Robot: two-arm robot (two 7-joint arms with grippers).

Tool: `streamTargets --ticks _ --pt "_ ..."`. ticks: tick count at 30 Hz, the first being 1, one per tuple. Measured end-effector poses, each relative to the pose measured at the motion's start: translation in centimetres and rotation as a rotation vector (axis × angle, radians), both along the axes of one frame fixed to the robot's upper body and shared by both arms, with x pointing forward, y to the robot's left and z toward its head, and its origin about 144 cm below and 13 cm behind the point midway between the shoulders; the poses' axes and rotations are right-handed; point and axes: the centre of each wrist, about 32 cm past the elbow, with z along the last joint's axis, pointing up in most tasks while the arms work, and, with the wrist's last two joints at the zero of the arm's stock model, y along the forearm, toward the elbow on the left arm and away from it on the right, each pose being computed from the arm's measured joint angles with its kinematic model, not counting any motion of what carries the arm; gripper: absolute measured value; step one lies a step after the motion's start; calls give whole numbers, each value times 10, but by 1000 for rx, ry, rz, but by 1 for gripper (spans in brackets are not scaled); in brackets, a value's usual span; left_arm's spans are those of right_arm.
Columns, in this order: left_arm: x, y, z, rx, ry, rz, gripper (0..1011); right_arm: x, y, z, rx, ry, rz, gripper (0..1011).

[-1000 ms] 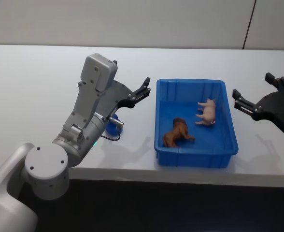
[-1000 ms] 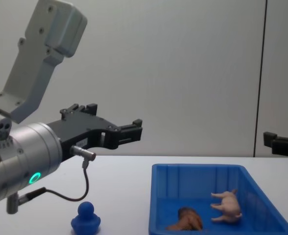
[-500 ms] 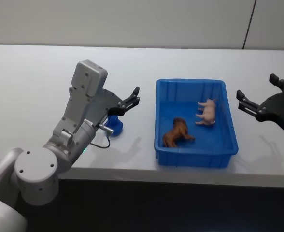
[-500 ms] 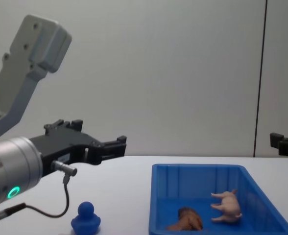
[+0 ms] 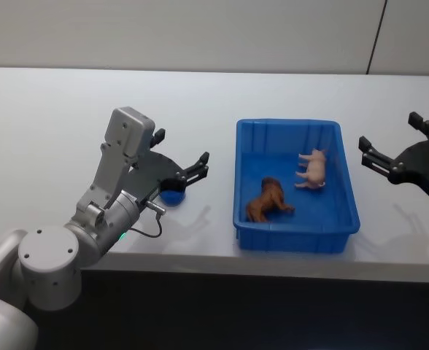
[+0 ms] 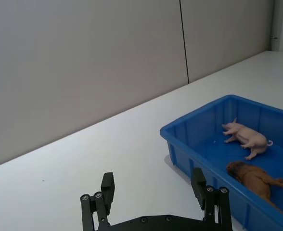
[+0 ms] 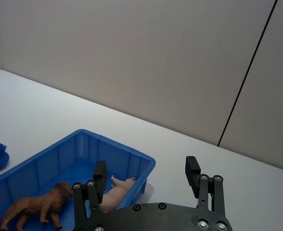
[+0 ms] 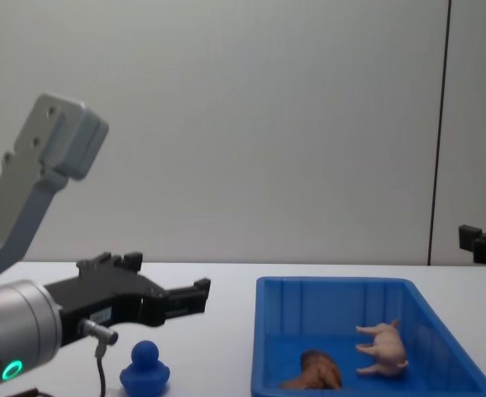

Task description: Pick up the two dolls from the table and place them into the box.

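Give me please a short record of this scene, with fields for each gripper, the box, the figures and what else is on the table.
left gripper: open, held above the table left of the box, over the blue duck
right gripper: open, right of the box, holding nothing
box: blue, open-topped, on the white table
brown figure: lion-shaped, inside the box
pink figure: pig-shaped, inside the box, behind the brown one
blue duck: on the table, outside the box
task state: both figures already in the box
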Motion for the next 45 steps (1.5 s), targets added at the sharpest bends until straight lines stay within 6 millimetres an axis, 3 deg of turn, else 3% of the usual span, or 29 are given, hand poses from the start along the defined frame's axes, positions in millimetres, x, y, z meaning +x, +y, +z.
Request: streamTargets --ticks 18,36,41,45 --pt "19 20 -30 23 103 -45 1001 0 -1 0 0 0 0 1001" --pt "19 37 -54 17 182 -32 996 0 -1 0 0 1 -1 1001" --pt "19 39 -59 16 190 -33 908 0 -1 0 0 1 -1 1001" --pt "19 41 -61 15 192 -36 771 0 -1 0 0 1 -1 1001"
